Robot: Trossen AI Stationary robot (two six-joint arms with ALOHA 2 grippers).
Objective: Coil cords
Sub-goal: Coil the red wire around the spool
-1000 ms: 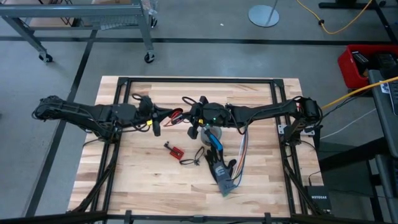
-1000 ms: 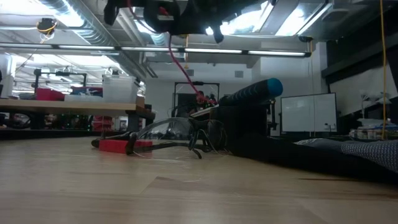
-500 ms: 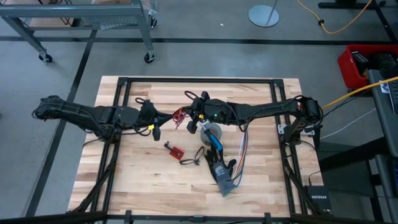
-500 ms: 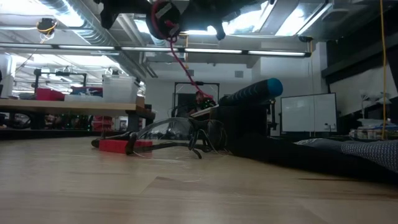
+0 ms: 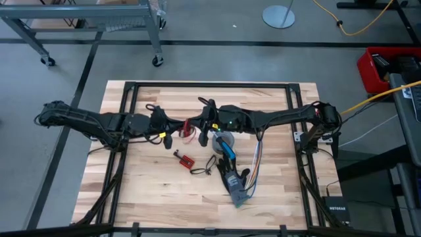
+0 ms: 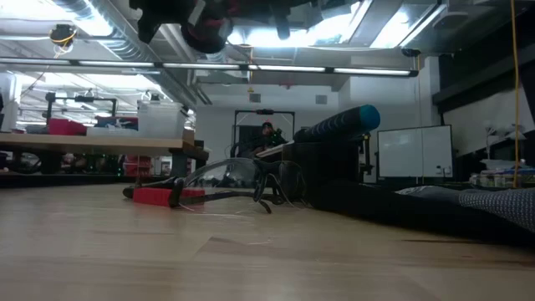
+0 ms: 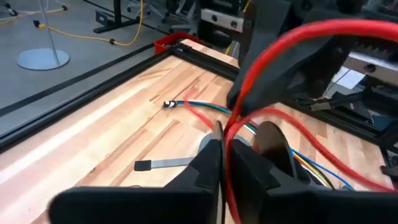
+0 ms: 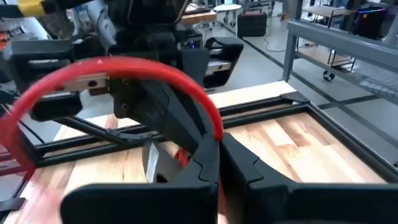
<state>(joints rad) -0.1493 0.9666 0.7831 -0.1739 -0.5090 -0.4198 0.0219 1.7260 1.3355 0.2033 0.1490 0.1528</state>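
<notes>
So the cords [image 5: 188,129] hung looped between my left gripper [image 5: 172,126] and right gripper [image 5: 202,128], both pinched narrow on it.

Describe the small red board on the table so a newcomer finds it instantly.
On the wooden table, look just below where the two grippers meet mid-table. The small red board lies flat there, left of the grey tape roll; unlike the long ribbon wires, it is a tiny red rectangle.
</notes>
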